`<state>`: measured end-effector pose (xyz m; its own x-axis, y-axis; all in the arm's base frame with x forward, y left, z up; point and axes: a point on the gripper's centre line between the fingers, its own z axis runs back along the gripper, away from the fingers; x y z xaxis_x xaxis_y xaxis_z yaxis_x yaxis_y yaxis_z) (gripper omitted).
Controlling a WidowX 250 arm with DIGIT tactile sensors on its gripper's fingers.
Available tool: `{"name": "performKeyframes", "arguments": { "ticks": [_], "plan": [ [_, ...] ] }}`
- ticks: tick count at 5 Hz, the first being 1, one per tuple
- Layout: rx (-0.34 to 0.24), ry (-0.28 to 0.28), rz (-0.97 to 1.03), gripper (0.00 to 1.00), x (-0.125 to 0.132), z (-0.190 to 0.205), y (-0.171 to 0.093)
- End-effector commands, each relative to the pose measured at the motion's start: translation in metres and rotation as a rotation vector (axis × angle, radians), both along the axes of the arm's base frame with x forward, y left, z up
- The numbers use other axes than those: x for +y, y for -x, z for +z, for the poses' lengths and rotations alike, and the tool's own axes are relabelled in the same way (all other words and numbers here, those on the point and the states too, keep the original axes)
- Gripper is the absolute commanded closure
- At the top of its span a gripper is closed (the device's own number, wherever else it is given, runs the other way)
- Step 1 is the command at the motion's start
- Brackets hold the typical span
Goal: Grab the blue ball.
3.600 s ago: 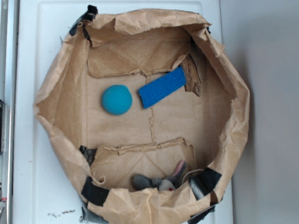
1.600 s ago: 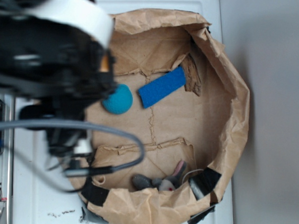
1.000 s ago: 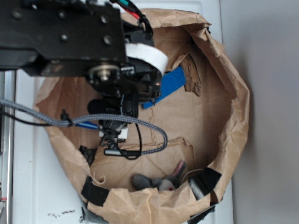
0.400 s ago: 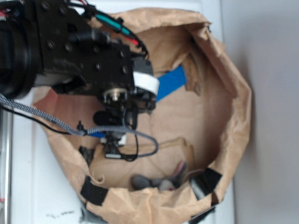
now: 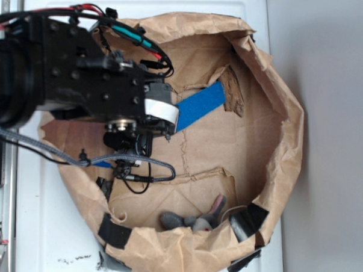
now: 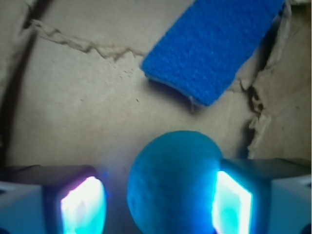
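In the wrist view the ball (image 6: 173,183) is sitting between the two lit fingers of the pincer (image 6: 156,204), nearer the right one. The right finger (image 6: 233,204) is touching or just beside the ball's side, while the left finger (image 6: 83,207) is standing apart from it with bare paper showing in the gap. The pincer is gaping wide and is not clamping anything. The ball is resting on the brown paper floor of the bag (image 6: 73,107). Just beyond the ball, the blue sponge (image 6: 209,44) is lying flat and slanted, apart from it. In the exterior view the arm (image 5: 81,86) is covering the ball, reaching in over the bag's left side; the sponge (image 5: 201,104) is sticking out to its right.
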<state>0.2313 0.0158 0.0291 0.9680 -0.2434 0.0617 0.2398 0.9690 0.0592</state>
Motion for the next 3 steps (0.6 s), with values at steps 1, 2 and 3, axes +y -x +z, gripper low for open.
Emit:
{"name": "performKeyframes", "arguments": {
  "ticks": [1,2,3],
  "plan": [
    [-0.034,-0.014,-0.094,1.0,-0.019,0.003,0.01],
    [-0.091,0.019,-0.085,1.0,-0.015,0.019,0.016],
    [-0.246,0.084,-0.071,1.0,0.001,0.052,0.04]
  ]
}}
